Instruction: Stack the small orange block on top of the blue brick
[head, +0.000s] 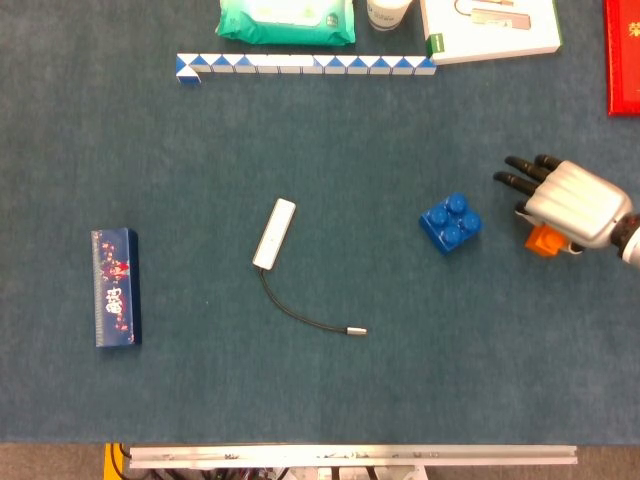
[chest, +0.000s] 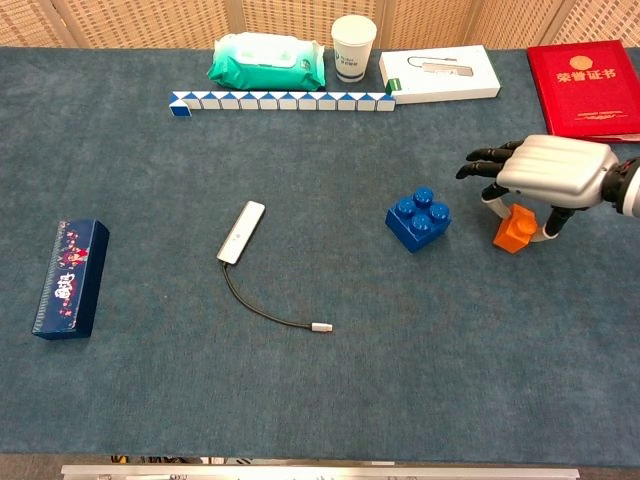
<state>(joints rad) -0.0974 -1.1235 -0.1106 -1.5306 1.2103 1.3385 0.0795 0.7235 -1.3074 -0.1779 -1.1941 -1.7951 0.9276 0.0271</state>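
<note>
The small orange block (head: 541, 240) (chest: 516, 234) sits at the right of the table, slightly tilted, under my right hand (head: 570, 203) (chest: 550, 170). The hand pinches it between the thumb and a finger, one on each side, while the other fingers stretch out to the left. Whether the block is off the cloth cannot be told. The blue brick (head: 450, 223) (chest: 418, 220), studs up, stands on the cloth a short way to the left of the block, apart from the hand. My left hand shows in neither view.
A white adapter with a dark cable (head: 274, 233) lies mid-table and a dark blue box (head: 115, 287) at the far left. Along the back are a blue-white zigzag strip (head: 305, 65), a green wipes pack (head: 287, 20), a paper cup (chest: 353, 46), a white box (chest: 440, 72) and a red booklet (chest: 585, 90).
</note>
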